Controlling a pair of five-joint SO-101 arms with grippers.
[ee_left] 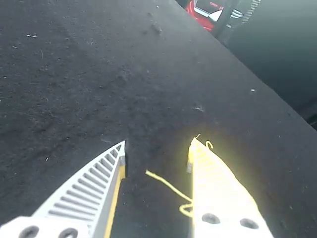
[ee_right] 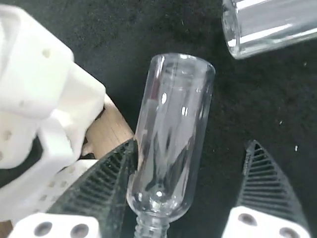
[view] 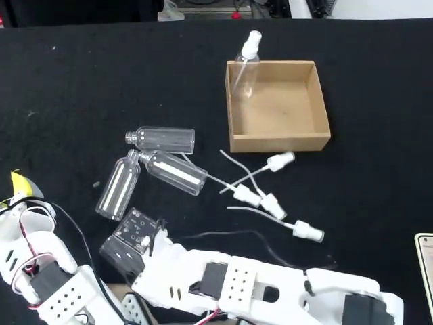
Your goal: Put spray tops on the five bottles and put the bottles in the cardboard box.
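Note:
Three clear bottles without tops lie on the black cloth: one (view: 162, 139), one (view: 176, 172) and one (view: 118, 186). A capped bottle (view: 247, 61) stands at the far left corner of the cardboard box (view: 318, 101). Several spray tops (view: 281, 161) (view: 247, 196) (view: 308, 231) lie in front of the box. My right gripper (view: 132, 237) (ee_right: 192, 144) is open around another clear bottle (ee_right: 171, 134), neck toward the camera. One finger (ee_right: 116, 173) is against its side. My left gripper (ee_left: 157, 148) (view: 20, 184) is open over bare cloth at the near left.
The left arm's white body (ee_right: 39, 99) is close beside the right gripper, with a strip of wooden table edge (ee_right: 106, 129) between them. The base of a second lying bottle (ee_right: 267, 22) is just beyond the straddled one. A card (view: 425, 254) lies at the right edge.

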